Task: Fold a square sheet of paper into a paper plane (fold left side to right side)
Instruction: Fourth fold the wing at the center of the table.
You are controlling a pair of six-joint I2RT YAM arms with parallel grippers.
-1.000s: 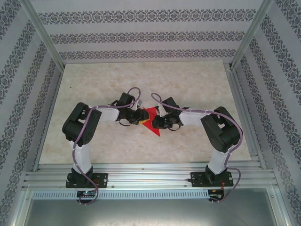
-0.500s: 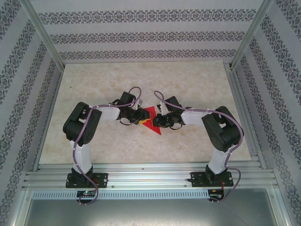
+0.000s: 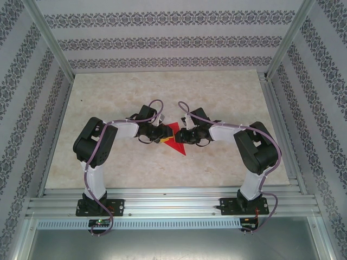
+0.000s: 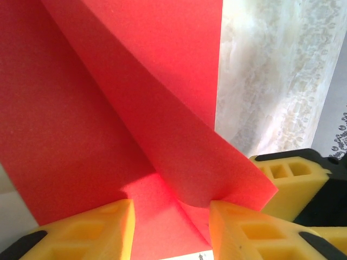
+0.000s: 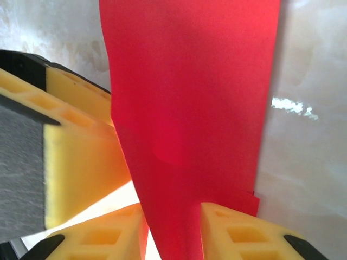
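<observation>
- Nearest the arm bases runs the ribbed aluminium rail [image 3: 173,197]; both arms reach forward from it and bend inward to meet over mid-table
- The left gripper [image 4: 171,208], with blocky yellow fingers, has its jaws parted; a lifted flap of red paper rises between them and brushes the right-hand finger, but nothing is clamped
- The right gripper [image 5: 172,208], close beside it and facing it, is likewise parted, with a strip of the same red sheet running through the gap, loose and not pinched
- Between the two lies the bright red paper plane [image 3: 176,145], a slim pointed dart of thin paper, its sharp tip toward the arm bases; most of it lies flat on the table while one flap stands up along a diagonal crease
- By my judgement it will handle as very light and limp: it keeps a crease but dents easily, and it is likely to skate on the smooth surface under any sideways push
- The best hold looks to be the free edge of the raised flap, pinched gently near its corner, while the other fingers press the flat body down beside the centre crease; the fine tip is best left alone, since it would crumple
- Beyond lies the pale marbled table top [image 3: 217,97], and farthest off the patterned striped wall [image 3: 162,40]
</observation>
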